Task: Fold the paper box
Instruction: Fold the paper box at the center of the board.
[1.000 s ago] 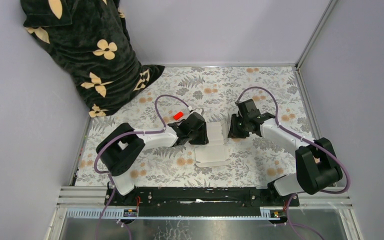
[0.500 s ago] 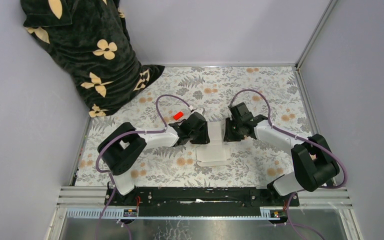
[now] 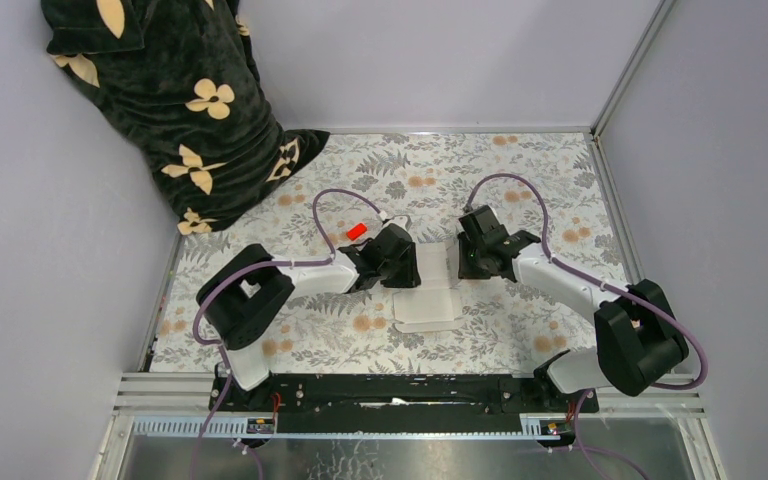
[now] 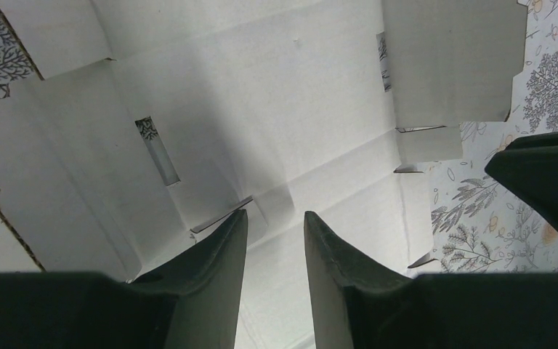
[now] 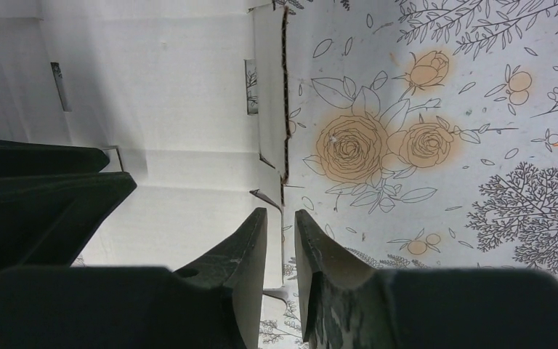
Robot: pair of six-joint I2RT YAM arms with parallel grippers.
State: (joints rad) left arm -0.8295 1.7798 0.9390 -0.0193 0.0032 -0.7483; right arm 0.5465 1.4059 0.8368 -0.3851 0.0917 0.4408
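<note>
The left hand (image 4: 276, 214) is tipped down over the paper box (image 4: 276, 109), its two dark fingers (image 4: 218, 247) a little apart, with white card showing through the gap and nothing caught between them. Its tips sit at a crease near the middle of the sheet, close to a small cut tab. The right hand (image 5: 280, 212) comes in from the other side with its fingers (image 5: 251, 240) drawn almost together. The ragged right edge of the sheet runs straight down into the narrow gap, but I cannot tell whether the fingers are pinching that edge or only flanking it. Each wrist view catches the other hand as a dark block at its margin, so the two are close across the card. The paper box lies opened out and mostly flat on the tabletop (image 3: 440, 170), between the two hands in the overhead view, with a wider panel reaching toward the arm bases. Creases cross the card, a narrow slot (image 4: 156, 151) is cut on the left part and another slot (image 5: 251, 76) near the right edge, and a flap juts out at the far right corner in the left wrist view. The tabletop is covered in a grey leaf and orange rose print. A small red piece (image 3: 356, 231) lies just beyond the left hand, apart from the sheet. A dark cloth with pale flowers (image 3: 170, 100) is heaped in the far left corner.
</note>
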